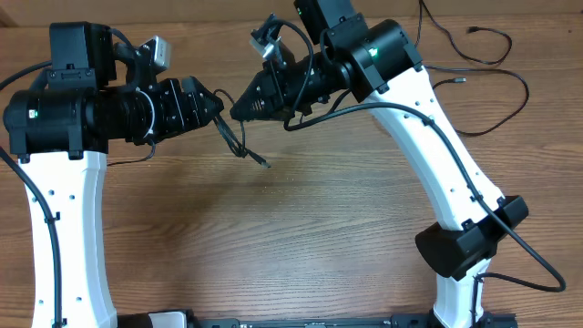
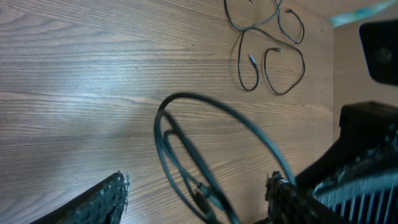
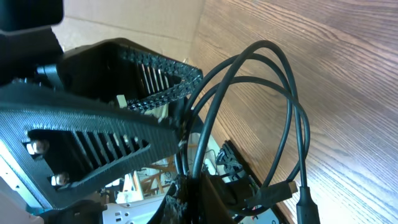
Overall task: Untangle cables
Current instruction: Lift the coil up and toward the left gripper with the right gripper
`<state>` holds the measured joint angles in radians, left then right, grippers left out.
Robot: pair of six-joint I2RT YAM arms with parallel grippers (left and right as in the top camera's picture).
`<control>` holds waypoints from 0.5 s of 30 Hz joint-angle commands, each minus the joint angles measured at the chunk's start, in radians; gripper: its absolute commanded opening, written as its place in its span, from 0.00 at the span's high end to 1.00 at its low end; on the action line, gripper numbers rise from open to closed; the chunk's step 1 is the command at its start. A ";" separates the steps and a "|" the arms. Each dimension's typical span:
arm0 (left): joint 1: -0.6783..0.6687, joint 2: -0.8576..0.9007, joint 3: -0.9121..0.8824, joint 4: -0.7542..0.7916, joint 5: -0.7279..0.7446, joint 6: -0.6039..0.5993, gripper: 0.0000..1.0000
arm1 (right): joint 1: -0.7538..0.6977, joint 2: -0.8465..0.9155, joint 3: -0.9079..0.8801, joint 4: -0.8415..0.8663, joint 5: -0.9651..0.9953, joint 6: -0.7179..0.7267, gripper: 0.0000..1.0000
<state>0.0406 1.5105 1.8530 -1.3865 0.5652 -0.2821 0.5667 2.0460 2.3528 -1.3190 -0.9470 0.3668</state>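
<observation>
Cables (image 1: 235, 138) hang looped over the counter (image 1: 301, 228), clenched in my right end effector (image 1: 239, 109); my left end effector (image 1: 217, 105) stands released, its fingers (image 2: 106, 199) either side of the loop. Loose cables (image 1: 496, 64) lie beyond my right arm.

The cables (image 2: 184, 95) are black, the table (image 1: 301, 246) is brown wood-grain, the arms (image 1: 68, 228) are white with black joints.

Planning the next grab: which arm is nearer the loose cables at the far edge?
Right: right arm lies beside the loose cables; left arm is across the table.
</observation>
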 commanded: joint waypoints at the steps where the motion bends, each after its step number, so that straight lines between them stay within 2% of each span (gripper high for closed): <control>1: -0.017 0.006 -0.001 0.013 -0.009 -0.056 0.31 | 0.011 -0.011 0.018 0.007 -0.028 0.001 0.96; 6: -0.043 0.008 -0.001 0.011 -0.122 -0.134 0.41 | 0.011 -0.011 0.018 0.008 -0.061 0.004 0.96; 11: -0.057 0.008 -0.001 0.010 -0.128 -0.134 0.64 | 0.011 -0.011 0.018 0.008 -0.060 0.003 0.96; 15: -0.057 0.008 -0.001 -0.004 -0.132 -0.134 0.69 | 0.011 -0.011 0.018 0.007 -0.039 0.003 0.96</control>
<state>-0.0135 1.5105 1.8530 -1.3819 0.4549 -0.4015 0.5766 2.0460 2.3528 -1.3178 -0.9833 0.3664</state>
